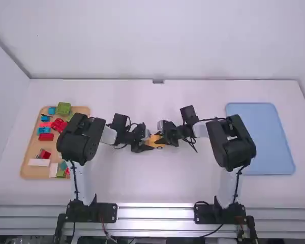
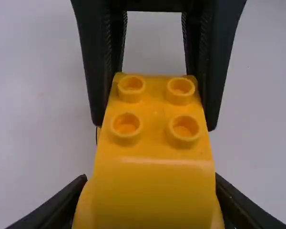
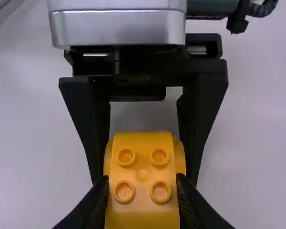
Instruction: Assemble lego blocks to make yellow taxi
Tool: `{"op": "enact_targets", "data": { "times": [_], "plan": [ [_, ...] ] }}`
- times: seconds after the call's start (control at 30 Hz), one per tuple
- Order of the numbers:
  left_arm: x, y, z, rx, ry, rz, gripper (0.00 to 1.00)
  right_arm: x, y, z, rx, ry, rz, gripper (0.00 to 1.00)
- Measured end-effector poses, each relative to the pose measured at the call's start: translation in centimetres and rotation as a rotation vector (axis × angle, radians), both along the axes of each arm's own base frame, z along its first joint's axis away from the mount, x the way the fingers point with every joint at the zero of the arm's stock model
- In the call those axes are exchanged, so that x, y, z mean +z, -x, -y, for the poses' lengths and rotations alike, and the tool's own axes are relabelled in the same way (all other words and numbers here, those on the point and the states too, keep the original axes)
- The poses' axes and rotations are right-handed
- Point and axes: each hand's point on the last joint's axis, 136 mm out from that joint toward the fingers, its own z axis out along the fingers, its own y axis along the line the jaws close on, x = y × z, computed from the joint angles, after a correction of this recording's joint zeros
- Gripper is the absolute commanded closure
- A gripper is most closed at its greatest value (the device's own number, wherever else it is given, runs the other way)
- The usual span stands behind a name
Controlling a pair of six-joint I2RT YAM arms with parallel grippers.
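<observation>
Near the middle of the table in the high view, the left gripper (image 1: 147,142) and the right gripper (image 1: 166,136) face each other with a yellow block piece (image 1: 154,141) between them. In the left wrist view the left gripper (image 2: 150,191) is shut on the rounded near end of the yellow piece (image 2: 155,157), whose four studs show; the right gripper's fingers press its far end. From the right wrist, the right gripper (image 3: 142,185) is shut on the studded yellow piece (image 3: 142,175), and the left gripper's fingers flank its far end. The underside is hidden.
At the table's left a wooden tray (image 1: 28,168) holds several red, blue, green and white blocks, partly behind the left arm. A blue tray (image 1: 264,137) lies at the right, beyond the right arm's elbow.
</observation>
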Motion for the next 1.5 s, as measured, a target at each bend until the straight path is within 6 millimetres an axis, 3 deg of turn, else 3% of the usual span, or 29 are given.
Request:
{"op": "enact_targets", "data": {
  "times": [0.53, 0.83, 1.13, 1.27, 1.5],
  "plan": [
    [0.0, -0.2, -0.1, 0.000, -0.003, 0.027, 0.82, -0.5, 0.0, -0.4, -0.013, 0.209, 0.030, 1.00],
    [-0.1, -0.3, -0.4, 0.008, -0.005, 0.027, 0.85, -0.4, -0.3, -0.6, -0.009, 0.195, 0.056, 1.00],
    [0.0, -0.2, 0.0, 0.008, -0.001, 0.009, 0.85, -0.1, -0.2, 0.2, 0.014, 0.083, 0.023, 0.62],
    [0.1, 0.2, 0.3, -0.005, 0.007, -0.003, 0.85, -0.8, 0.1, 0.5, 0.017, 0.079, 0.006, 0.51],
    [0.1, 0.3, 0.3, -0.005, 0.007, -0.004, 0.86, -0.6, -0.2, 0.1, 0.026, 0.059, 0.040, 0.44]
  ]
}}
